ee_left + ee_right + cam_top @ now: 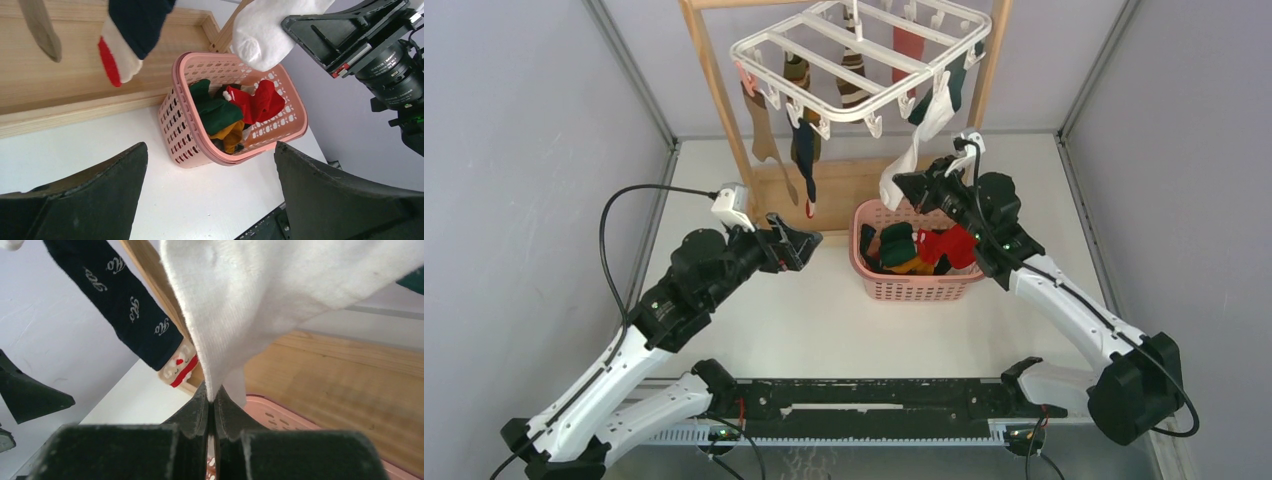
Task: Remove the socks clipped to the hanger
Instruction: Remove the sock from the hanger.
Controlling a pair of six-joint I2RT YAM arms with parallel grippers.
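- You have a hanger (836, 106) that is white throughout.
- White sock (280, 295): plain, no pattern.
- Navy sock (125, 305): pale script lettering repeated along it, and a cream toe with a red band and a small red motif.
- Tan sock (762, 125): one flat colour.
- Striped sock (796, 72): brown with pale bands.
- Basket (180, 120): pink, with rows of holes in its walls.
- Inside it you have a red sock (262, 102), a dark green sock (215, 107) and a mustard sock (231, 136).
- Your right end effector (212, 400): black.
- Wooden frame (714, 90): pale tan.
- Bench (824, 320): white.
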